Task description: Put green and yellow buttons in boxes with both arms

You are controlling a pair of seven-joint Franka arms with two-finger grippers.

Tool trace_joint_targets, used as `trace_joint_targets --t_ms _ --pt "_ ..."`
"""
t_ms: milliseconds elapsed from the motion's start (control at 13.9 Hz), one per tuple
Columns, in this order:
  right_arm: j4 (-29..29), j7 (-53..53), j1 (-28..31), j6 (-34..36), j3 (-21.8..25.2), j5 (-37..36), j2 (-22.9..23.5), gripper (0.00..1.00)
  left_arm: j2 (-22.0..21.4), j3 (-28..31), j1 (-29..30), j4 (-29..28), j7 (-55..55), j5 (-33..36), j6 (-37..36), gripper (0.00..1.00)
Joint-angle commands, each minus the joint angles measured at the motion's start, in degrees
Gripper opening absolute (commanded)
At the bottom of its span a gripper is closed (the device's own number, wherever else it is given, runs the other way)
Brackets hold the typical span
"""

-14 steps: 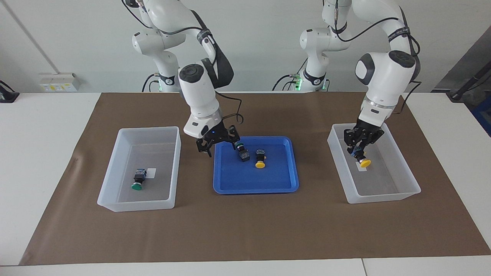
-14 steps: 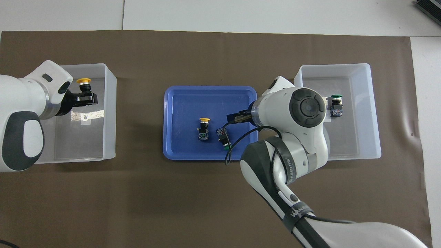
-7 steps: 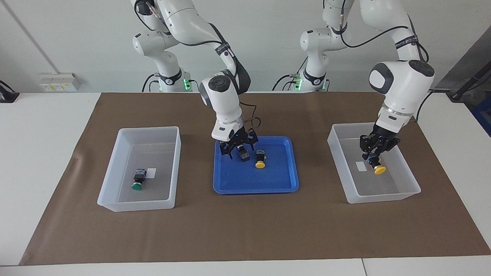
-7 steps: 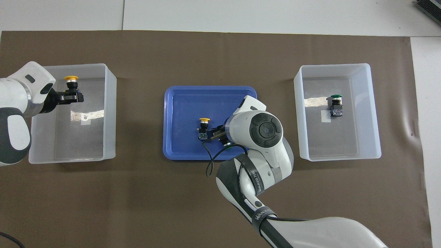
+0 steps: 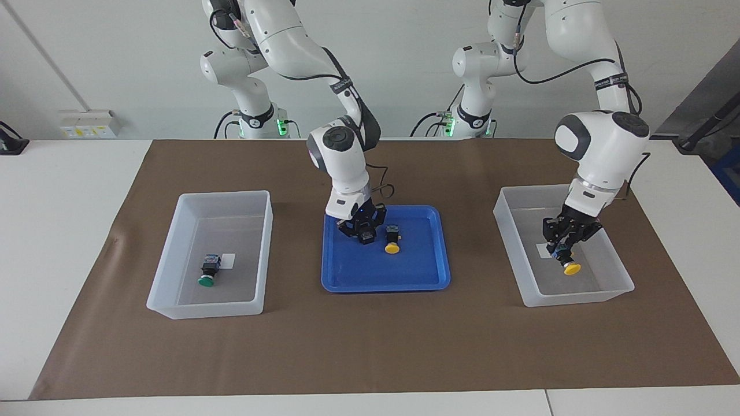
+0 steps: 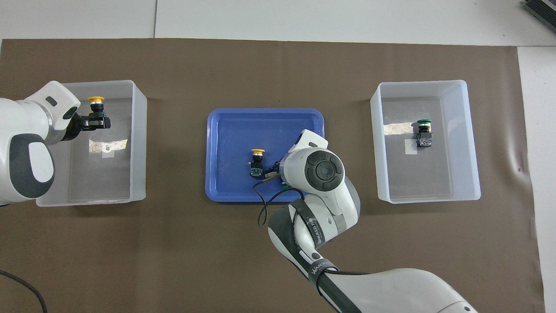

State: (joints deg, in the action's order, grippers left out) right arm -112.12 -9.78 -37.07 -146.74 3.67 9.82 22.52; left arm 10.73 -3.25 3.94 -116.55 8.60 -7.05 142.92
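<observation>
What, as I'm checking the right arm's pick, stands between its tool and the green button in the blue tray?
Nothing visible. The right tool is down at the green button in the blue tray; the tray's yellow button lies beside it, apart. The left tool holds a second yellow button over a clear box.

White table [image 5: 69,190], brown mat [image 5: 370,346] (pale wall [image 5: 115,58]).

White jointed arms [image 5: 347,156], black cables, black hands.
</observation>
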Motion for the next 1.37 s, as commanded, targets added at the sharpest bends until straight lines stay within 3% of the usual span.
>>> trace_joint_targets --t_ms 0,288,360,432,505,649,793,937,1153,1297 --pt "0.93 -1.38 0.94 4.42 0.29 1.08 -2.56 0.0 3.66 0.17 -0.69 0.89 1.33 0.1 3.32 0.0" --pt "3.39 -0.6 8.3 15.76 0.81 0.21 -10.72 0.0 8.51 0.17 -0.95 3.16 3.44 2.12 7.47 0.0" --pt "4.61 1.15 11.02 19.88 0.9 -0.06 -12.4 0.0 8.69 0.17 -1.13 3.78 3.45 2.04 7.73 0.37" --pt "4.71 2.64 13.57 21.66 0.99 -0.59 -13.72 0.0 9.21 0.17 -1.13 3.96 3.53 2.04 8.08 0.8" --pt "4.54 4.75 16.73 22.2 0.9 -1.03 -14.69 0.0 9.13 0.17 -1.13 4.23 3.62 2.12 8.08 0.98" --pt "3.58 12.03 23.06 22.12 0.9 -1.29 -14.96 0.0 8.26 0.26 -1.91 4.32 3.62 2.12 7.91 1.0" --pt "1.3 18.36 27.82 21.33 0.81 -1.29 -15.05 0.0 4.67 0.17 -1.31 3.88 3.62 2.12 6.16 1.0" --pt "-1.95 20.15 30.72 19.84 0.81 -1.21 -14.79 0.0 -0.51 0.17 -1.57 3.96 3.36 2.12 -1.19 1.0" --pt "-6.61 20.24 32.14 14.22 0.81 -1.21 -13.65 0.0 -7.55 0.08 -4.01 4.05 1.79 2.12 -13.33 1.0" --pt "-7.42 19.71 32.14 11.67 0.81 -1.21 -11.73 0.0 -8.88 0.0 -7.26 4.05 -1.81 2.12 -15.56 1.0"
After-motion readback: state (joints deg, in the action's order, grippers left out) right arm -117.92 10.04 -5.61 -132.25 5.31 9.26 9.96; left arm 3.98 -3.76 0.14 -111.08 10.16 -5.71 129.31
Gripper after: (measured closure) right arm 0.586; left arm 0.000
